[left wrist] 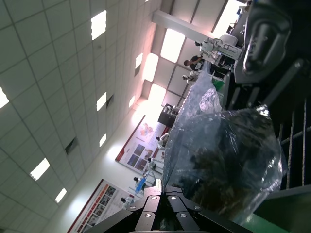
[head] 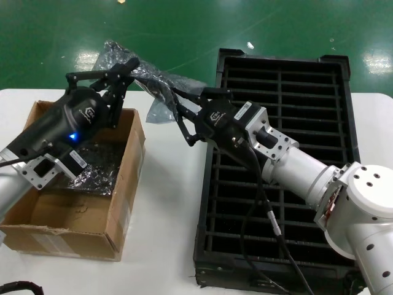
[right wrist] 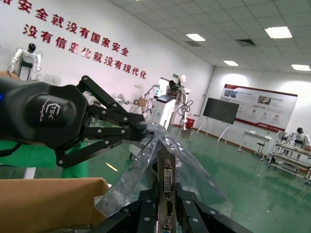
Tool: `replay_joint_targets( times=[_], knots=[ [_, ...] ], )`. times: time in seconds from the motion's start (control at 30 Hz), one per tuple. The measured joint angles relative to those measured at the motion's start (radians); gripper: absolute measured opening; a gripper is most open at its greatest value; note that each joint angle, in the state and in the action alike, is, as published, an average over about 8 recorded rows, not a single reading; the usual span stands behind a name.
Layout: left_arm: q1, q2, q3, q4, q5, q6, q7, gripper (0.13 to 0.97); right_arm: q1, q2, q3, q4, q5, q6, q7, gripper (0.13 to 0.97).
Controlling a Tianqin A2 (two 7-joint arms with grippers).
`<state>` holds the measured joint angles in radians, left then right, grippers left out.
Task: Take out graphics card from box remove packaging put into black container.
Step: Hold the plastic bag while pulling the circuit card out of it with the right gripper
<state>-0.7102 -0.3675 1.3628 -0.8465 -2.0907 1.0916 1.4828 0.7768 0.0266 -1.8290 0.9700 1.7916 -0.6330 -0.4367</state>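
The packaging is stretched in the air between my two grippers, above the gap between the box and the black container. My left gripper is shut on the bag's far end; its closed jaws pinch the plastic. The graphics card shows dark through the bag. My right gripper is shut on the card's silver bracket, with the bag draped around it. My left gripper also shows in the right wrist view.
More bagged items lie inside the open box. The black container's ribbed slots lie under my right arm. The white table shows between box and container. Green floor lies beyond the table.
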Motion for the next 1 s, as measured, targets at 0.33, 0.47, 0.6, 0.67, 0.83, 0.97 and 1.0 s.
replay_joint_targets(
  times=[0.33, 0.47, 0.6, 0.67, 0.83, 0.97, 1.0],
  knots=[
    [-0.007, -0.004, -0.004, 0.018, 0.0, 0.004, 0.018, 0.139, 0.0, 0.005, -0.008, 0.009, -0.007, 0.0, 0.011, 0.186],
    [-0.007, -0.004, -0.005, 0.018, 0.0, 0.004, 0.021, 0.139, 0.001, 0.005, -0.009, 0.007, -0.008, -0.001, 0.013, 0.192],
    [-0.013, -0.005, -0.006, 0.026, 0.0, 0.005, 0.031, 0.139, 0.001, 0.005, -0.008, 0.006, -0.006, -0.002, 0.013, 0.214],
    [-0.016, -0.005, -0.006, 0.031, 0.001, 0.006, 0.035, 0.139, 0.001, 0.005, -0.007, 0.005, -0.005, -0.003, 0.012, 0.225],
    [-0.018, -0.009, -0.006, 0.039, 0.002, 0.009, 0.041, 0.139, 0.001, 0.003, 0.0, 0.003, 0.002, -0.006, 0.006, 0.272],
    [-0.015, -0.012, -0.003, 0.041, 0.004, 0.015, 0.041, 0.139, 0.002, 0.002, 0.006, -0.002, 0.008, -0.01, -0.001, 0.327],
    [-0.014, -0.013, -0.002, 0.041, 0.004, 0.016, 0.039, 0.139, 0.003, 0.001, 0.007, -0.003, 0.009, -0.01, -0.002, 0.34]
  ],
)
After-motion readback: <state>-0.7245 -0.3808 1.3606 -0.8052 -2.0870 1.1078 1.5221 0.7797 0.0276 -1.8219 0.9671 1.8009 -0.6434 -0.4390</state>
